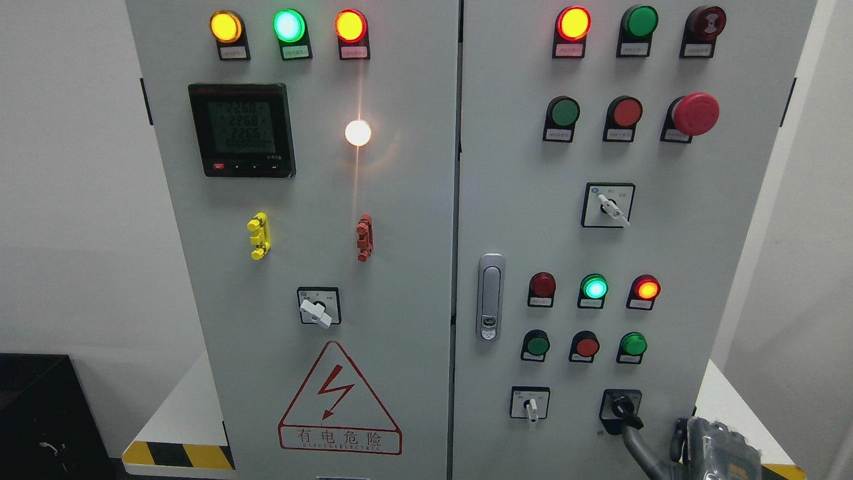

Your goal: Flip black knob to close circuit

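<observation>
The black knob [622, 405] sits in a black-framed switch at the lower right of the grey cabinet's right door [700, 220]. Its lever points down and to the right. My right hand [693, 448] comes in at the bottom right edge, just below the knob. One dark finger [635, 443] stretches up and left, and its tip touches the lever's lower end. The other fingers stay low beside the palm and hold nothing. No left hand shows.
A white selector switch [530, 404] sits just left of the black knob, with red and green push buttons [587, 347] above. A door latch [490, 297] is on the right door's left edge. The cabinet stands on a white base with a yellow-black stripe [176, 455].
</observation>
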Controlling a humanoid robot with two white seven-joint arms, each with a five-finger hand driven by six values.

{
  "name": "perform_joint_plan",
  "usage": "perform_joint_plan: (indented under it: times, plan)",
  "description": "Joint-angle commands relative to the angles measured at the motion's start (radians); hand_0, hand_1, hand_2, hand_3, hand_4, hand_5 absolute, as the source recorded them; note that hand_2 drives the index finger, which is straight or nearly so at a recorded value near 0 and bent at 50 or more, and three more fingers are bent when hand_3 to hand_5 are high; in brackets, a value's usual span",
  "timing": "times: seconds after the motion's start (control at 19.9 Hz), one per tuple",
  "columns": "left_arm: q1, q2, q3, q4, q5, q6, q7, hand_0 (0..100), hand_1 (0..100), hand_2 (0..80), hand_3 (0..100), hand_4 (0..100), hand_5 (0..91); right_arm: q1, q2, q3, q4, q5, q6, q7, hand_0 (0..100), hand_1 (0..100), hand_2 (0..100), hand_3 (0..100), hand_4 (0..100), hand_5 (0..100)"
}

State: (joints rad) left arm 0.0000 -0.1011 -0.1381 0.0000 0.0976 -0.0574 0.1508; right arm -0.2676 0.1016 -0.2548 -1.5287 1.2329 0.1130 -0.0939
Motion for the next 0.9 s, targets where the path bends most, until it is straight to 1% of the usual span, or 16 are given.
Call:
perform_joint_plan:
  times: [0.0,0.45,0.85]
  plan:
    - [0.023,0.0,0.0,-0.031,-0.001,0.001,-0.001,12,56,0.0,0,0,0.0,-0.005,0.0,-0.004,-0.005,-0.007,-0.006,-0.013,0,3,90,100,93,100]
    - [0.023,0.0,0.0,-0.031,0.001,0.001,-0.001,12,56,0.0,0,0,0.0,-0.004,0.0,0.0,-0.005,-0.009,-0.007,-0.013,0,3,90,100,93,100]
    - [0.023,0.0,0.0,-0.031,0.001,0.001,-0.001,12,56,0.0,0,0,0.0,0.001,0.0,0.012,-0.005,-0.013,-0.03,-0.013,0,3,90,100,93,100]
